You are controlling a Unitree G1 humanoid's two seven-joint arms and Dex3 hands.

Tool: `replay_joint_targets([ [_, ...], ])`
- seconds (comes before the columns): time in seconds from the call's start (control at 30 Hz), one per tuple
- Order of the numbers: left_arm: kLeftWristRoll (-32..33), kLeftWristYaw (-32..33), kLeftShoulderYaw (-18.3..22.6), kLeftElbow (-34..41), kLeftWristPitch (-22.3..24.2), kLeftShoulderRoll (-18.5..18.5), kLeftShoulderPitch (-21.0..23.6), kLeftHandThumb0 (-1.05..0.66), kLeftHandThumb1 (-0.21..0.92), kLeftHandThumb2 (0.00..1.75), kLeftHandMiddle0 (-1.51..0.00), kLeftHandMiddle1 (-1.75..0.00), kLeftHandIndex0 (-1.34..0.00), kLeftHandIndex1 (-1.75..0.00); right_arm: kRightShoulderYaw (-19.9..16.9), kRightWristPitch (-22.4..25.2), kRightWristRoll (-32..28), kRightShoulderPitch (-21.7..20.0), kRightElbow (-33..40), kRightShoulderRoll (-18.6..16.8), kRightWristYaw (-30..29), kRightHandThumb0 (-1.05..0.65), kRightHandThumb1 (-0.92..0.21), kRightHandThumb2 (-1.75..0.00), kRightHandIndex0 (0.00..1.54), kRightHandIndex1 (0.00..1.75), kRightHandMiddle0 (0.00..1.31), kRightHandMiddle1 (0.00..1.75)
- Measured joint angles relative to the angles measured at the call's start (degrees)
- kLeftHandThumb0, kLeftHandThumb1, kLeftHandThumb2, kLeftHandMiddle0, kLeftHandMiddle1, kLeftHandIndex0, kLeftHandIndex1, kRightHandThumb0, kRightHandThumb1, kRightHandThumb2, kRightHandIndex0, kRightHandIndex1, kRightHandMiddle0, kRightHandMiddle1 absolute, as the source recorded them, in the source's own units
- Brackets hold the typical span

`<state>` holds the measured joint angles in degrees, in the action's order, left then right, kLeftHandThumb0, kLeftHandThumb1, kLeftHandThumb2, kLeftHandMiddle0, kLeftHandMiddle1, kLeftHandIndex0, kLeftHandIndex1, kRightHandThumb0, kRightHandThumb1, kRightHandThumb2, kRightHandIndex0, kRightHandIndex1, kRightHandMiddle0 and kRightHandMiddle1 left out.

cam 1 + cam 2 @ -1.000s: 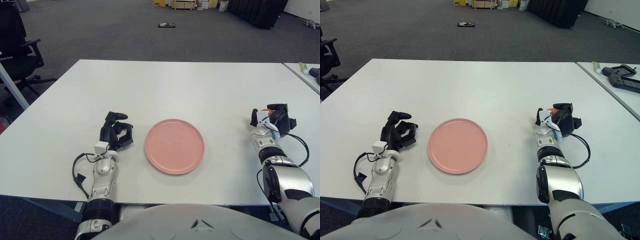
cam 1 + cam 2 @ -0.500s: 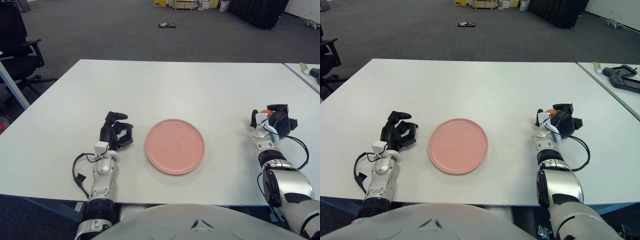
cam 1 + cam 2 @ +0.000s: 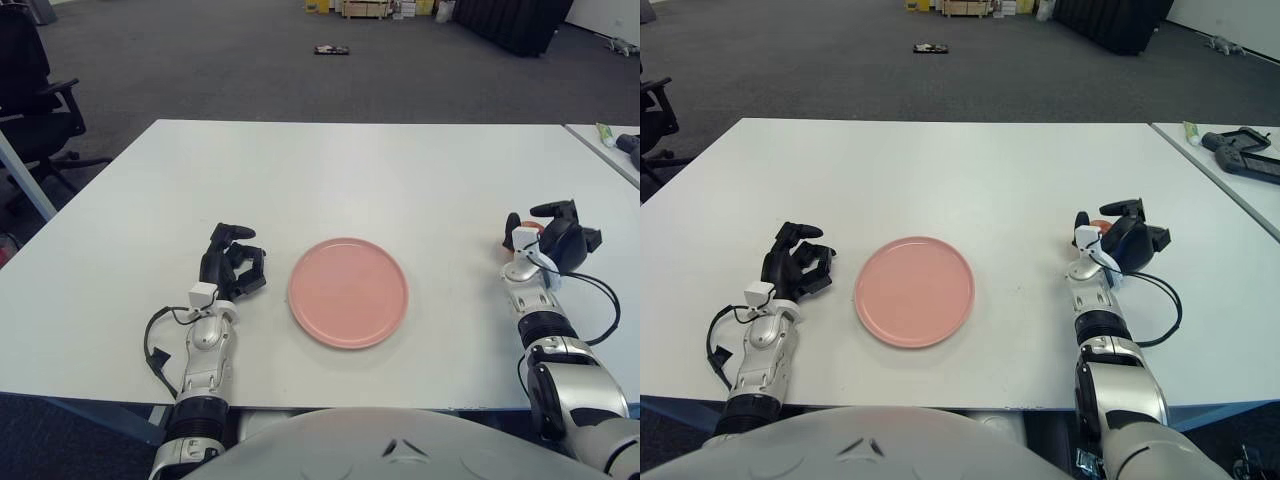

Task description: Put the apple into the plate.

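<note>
Where the white table (image 3: 330,160) meets its near edge, the two forearms reach onto it, the left arm trailing a black cable (image 3: 155,345) beside the wrist and the right arm a looped black cable (image 3: 1155,315) on its outer side; a little further in, the left hand (image 3: 232,265) shows just left of the pink plate (image 3: 348,292), its dark fingers curled inward and holding nothing, apart from the plate's rim. The plate lies flat near the middle of the table's near half, with nothing on it. Well to the right of the plate, the right hand (image 3: 1120,238) sits with its black fingers bent around the apple (image 3: 1098,222), of which only a small red-orange sliver shows behind the white thumb piece at the far side of the hand; the fingers look wrapped about the fruit, though most of it is hidden, and whether it is lifted off the tabletop cannot be told. So the apple is at the right side of the table, in the right hand, well apart from the plate. Further off on the left stands a black office chair (image 3: 35,80) on the grey carpet, a second white table (image 3: 1230,165) shows at the far right with dark objects on it, and a small dark object (image 3: 331,49) lies on the floor beyond
</note>
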<state>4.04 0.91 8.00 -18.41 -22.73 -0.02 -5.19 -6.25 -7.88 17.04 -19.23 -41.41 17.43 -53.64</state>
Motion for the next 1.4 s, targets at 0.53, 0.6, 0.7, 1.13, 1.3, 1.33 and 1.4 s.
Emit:
replay_joint_targets([
  [0.53,-0.2,0.3,0.1,0.0,-0.1,0.0,0.1,0.00,0.45,1.08,-0.58,-1.49,-0.38,-1.75,2.1,7.5,5.8,6.9,26.5,-6.5,3.9,-0.50,-0.24,-1.41,1.30,1.75,0.67,1.75],
  [0.6,-0.2,0.5,0.1,-0.1,-0.1,0.0,0.1,0.00,0.46,1.08,-0.58,-1.48,-0.39,-1.75,3.0,9.4,7.5,7.7,30.5,-7.7,4.7,-0.50,-0.24,-1.41,1.30,1.75,0.67,1.75],
  [0.7,-0.2,0.5,-0.1,0.0,-0.1,0.0,0.1,0.00,0.46,1.07,-0.58,-1.47,-0.39,-1.75,4.0,10.9,9.4,8.7,34.5,-8.8,5.9,-0.50,-0.24,-1.41,1.29,1.75,0.67,1.75],
  [1.13,-0.2,0.5,-0.1,0.0,0.0,0.0,0.1,0.00,0.46,1.08,-0.57,-1.50,-0.38,-1.75,8.9,15.2,14.0,12.2,45.9,-12.3,14.4,-0.50,-0.23,-1.42,1.26,1.75,0.68,1.75],
  [1.3,-0.4,0.6,-0.1,0.0,0.0,0.0,0.1,0.00,0.46,1.07,-0.56,-1.50,-0.38,-1.75,9.0,16.7,14.4,12.8,47.8,-12.2,18.2,-0.49,-0.25,-1.39,1.20,1.75,0.66,1.75],
  [1.33,-0.4,0.6,-0.2,0.1,-0.1,0.0,0.1,0.00,0.46,1.07,-0.57,-1.50,-0.37,-1.75,9.0,17.3,14.9,13.2,48.4,-12.0,19.2,-0.32,-0.21,-1.42,1.04,1.75,0.63,1.70],
  [1.4,-0.4,0.6,-0.2,0.1,-0.1,0.0,0.1,0.00,0.46,1.07,-0.57,-1.50,-0.37,-1.75,9.1,18.1,15.7,13.8,49.2,-11.4,21.2,-0.16,-0.33,-1.27,0.79,1.75,0.51,1.64],
])
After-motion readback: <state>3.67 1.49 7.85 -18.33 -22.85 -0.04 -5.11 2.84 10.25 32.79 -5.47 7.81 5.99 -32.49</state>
